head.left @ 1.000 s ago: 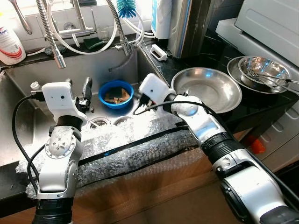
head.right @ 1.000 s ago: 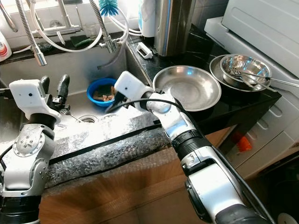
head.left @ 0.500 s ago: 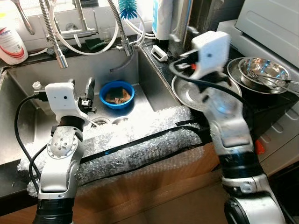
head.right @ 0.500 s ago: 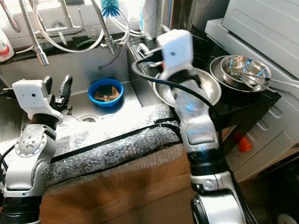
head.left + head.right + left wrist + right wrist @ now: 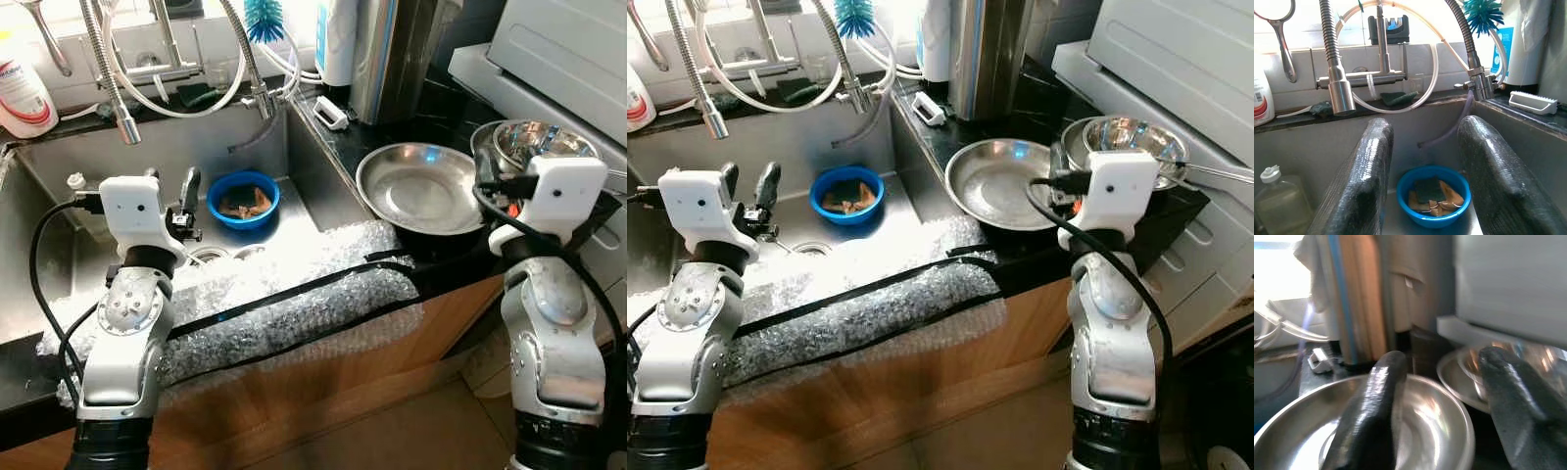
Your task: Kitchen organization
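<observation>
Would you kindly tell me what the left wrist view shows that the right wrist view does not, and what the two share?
The left wrist view alone shows the blue bowl holding sponges, the spring faucet and the teal brush. The right wrist view alone shows the wide steel pan and the stacked steel bowls on the dark counter. Both share the sink and the small white scrubber on the counter beside it, and each looks along its own open gripper.

Sink (image 5: pixel 59 245) at left, worktop (image 5: pixel 431 127) to its right. Bowl (image 5: pixel 242 199) sits in sink, toward its right rear, with sponges (image 5: pixel 1432 196) inside. Wide pan (image 5: pixel 431 188) on worktop just right of sink. Stacked bowls (image 5: pixel 1132 137) further right, holding utensils. Bubble wrap (image 5: pixel 274 313) lies along the front edge of sink and counter. Taps (image 5: pixel 113 69) behind sink.
</observation>
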`<state>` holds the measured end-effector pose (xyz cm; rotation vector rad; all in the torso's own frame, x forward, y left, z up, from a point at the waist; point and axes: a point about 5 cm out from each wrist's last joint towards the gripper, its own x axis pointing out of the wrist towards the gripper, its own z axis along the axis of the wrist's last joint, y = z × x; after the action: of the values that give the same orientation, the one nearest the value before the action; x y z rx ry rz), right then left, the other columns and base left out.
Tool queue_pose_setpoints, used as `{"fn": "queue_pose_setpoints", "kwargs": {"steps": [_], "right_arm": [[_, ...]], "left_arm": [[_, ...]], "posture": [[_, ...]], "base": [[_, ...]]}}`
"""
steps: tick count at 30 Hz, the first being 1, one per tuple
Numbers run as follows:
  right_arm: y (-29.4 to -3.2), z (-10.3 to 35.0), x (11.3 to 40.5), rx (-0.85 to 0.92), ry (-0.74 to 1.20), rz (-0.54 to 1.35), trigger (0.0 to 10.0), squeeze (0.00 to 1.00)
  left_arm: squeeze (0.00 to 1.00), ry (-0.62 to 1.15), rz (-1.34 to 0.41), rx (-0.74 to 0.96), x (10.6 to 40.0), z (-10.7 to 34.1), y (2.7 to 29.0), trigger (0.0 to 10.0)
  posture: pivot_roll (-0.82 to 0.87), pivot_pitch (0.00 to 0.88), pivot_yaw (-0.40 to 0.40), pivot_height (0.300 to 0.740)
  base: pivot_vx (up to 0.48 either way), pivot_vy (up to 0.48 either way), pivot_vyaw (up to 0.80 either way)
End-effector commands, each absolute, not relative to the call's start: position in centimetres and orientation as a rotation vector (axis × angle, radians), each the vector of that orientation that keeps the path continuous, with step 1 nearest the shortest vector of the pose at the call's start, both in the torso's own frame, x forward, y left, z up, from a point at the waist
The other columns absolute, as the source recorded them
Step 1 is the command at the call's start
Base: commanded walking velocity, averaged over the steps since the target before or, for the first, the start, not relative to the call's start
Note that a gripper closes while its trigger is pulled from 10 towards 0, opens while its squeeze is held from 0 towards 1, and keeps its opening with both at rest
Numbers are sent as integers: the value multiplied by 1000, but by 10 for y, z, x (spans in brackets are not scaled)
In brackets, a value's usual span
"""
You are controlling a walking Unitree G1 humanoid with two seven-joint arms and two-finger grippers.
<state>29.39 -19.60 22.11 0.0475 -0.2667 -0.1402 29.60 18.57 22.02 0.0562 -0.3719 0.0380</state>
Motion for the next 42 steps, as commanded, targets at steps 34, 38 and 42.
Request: {"fn": "queue_pose_setpoints", "kwargs": {"steps": [34,38,42], "right_arm": [[-214,197,314,417,7,-268,10000,0],[-214,193,317,428,31,-273,10000,0],[-212,191,320,431,55,-264,10000,0]], "left_arm": [[0,-393,1,108,294,224,180,10000],[0,-394,0,108,294,225,180,10000],[0,-398,3,108,295,226,180,10000]], "posture": [[-8,117,-6,740],[-4,113,-6,740],[-2,107,-7,740]], "base": [[0,0,0],[0,0,0],[0,0,0]]}}
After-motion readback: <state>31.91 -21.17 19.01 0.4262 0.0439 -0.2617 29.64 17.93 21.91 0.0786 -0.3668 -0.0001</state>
